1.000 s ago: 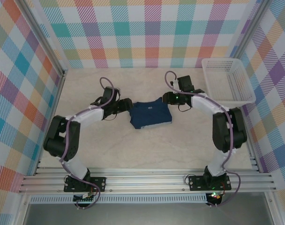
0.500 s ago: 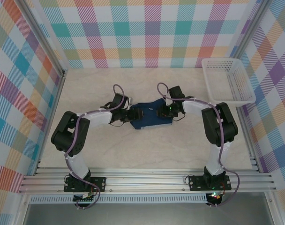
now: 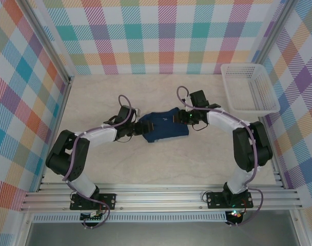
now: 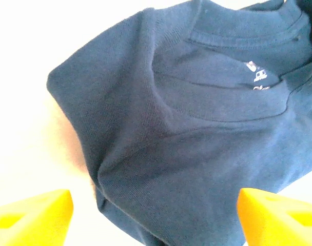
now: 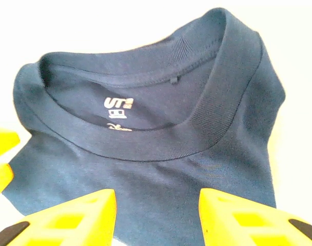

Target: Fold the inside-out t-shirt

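The inside-out t-shirt [image 3: 166, 126] lies folded into a small navy bundle mid-table, its collar and white printed neck label [image 5: 117, 105] facing up. My left gripper [image 3: 141, 127] sits at the bundle's left edge, yellow fingertips [image 4: 33, 218] spread wide and open, a rumpled corner of the cloth [image 4: 161, 154] lying between and ahead of them. At the bundle's right upper edge my right gripper [image 3: 186, 117] hovers just right of the collar [image 5: 207, 123]. Its yellow fingers [image 5: 69, 220] are apart, with flat cloth in the gap and nothing pinched.
A white mesh basket [image 3: 248, 88] stands at the back right, next to the right wall. Checked walls close in the table on three sides. Pale bare tabletop [image 3: 94, 92] surrounds the shirt, and a metal rail [image 3: 161, 197] runs along the near edge.
Both grippers came in onto the shirt's edges, then eased slightly outward. The left jaws have spread wider and the right jaws narrowed then reopened. The bundle is a little flatter and wider.
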`<action>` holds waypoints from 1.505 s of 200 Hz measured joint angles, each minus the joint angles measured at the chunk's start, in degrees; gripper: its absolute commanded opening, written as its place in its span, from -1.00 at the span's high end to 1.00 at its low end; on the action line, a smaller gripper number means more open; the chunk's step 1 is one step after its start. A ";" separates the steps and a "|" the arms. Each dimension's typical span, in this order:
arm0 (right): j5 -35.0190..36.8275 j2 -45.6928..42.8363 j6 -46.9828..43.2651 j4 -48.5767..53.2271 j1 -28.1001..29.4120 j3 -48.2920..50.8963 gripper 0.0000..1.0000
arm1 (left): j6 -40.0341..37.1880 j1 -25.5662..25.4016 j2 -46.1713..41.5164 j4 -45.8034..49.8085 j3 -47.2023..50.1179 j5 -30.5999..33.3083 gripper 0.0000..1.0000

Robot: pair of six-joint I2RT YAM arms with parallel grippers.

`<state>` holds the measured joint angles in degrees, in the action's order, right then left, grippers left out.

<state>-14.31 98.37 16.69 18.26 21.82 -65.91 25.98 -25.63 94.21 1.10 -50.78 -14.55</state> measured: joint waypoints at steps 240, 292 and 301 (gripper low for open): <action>6.05 -4.52 -2.86 2.21 -1.90 2.93 0.04 | -9.99 2.64 17.64 8.35 -19.47 -7.89 1.00; 4.98 -9.18 -1.40 -1.07 -2.23 4.20 0.01 | -28.83 11.56 14.71 29.00 -31.01 9.09 1.00; 4.39 -9.22 -0.83 -1.88 -2.10 4.96 0.01 | -31.58 13.07 14.67 30.91 -32.79 12.31 1.00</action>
<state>-9.91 89.14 15.86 16.38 19.73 -60.95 -5.61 -12.56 108.88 32.01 -83.57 -2.24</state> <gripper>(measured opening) 0.493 0.102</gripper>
